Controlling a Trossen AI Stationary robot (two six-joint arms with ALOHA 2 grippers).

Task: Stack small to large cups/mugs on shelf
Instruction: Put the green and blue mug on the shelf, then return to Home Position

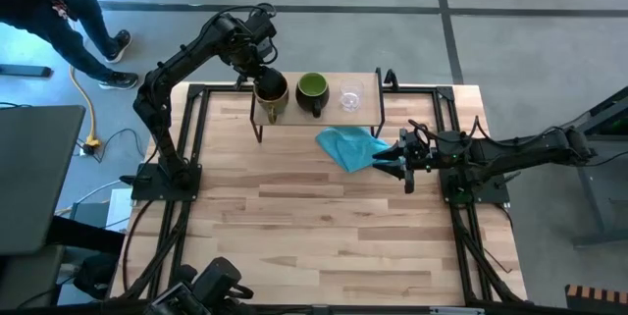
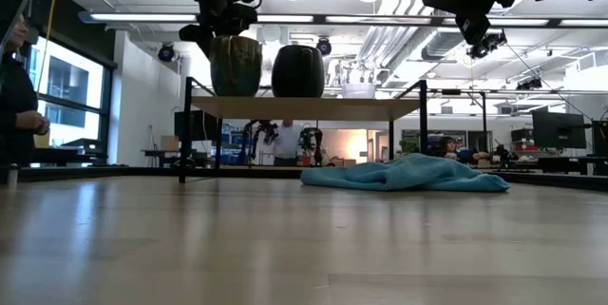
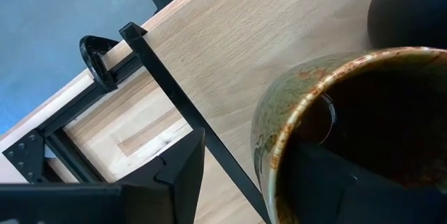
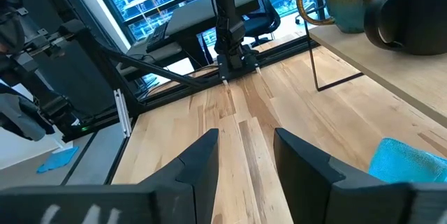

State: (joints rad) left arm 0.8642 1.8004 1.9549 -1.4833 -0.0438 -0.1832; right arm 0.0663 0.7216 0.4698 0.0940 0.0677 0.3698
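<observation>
On the low light-wood shelf on thin black metal legs (image 1: 319, 119), at the 12 o'clock edge of the pale wooden worktop (image 1: 324, 227), 3 vessels stand in a row: the large tan-brown glazed mug with a handle (image 1: 270, 90) at the 9 o'clock end, the dark mug with a green inside (image 1: 312, 89) just beside it in the middle, and the small clear glass cup (image 1: 350, 97) toward the 3 o'clock end. The left gripper (image 1: 257, 60) is at the tan-brown mug's rim; the left wrist view shows one finger inside the mug and the other outside, so its jaws look set across the wall, though whether they press it or merely straddle it I cannot tell. The right gripper (image 1: 392, 161) waits over the worktop at 3 o'clock, jaws apart and empty, well above the level of a crumpled teal cloth (image 1: 348, 145). The risk now seems to lie in the withdrawal: if the inner finger drags on the wall as the arm lifts, the mug could tilt, knock the dark mug standing close beside it, or slide toward the shelf's near end, where little board is left. A sideways exit would likely cause just that; a straight rise seems safer.
</observation>
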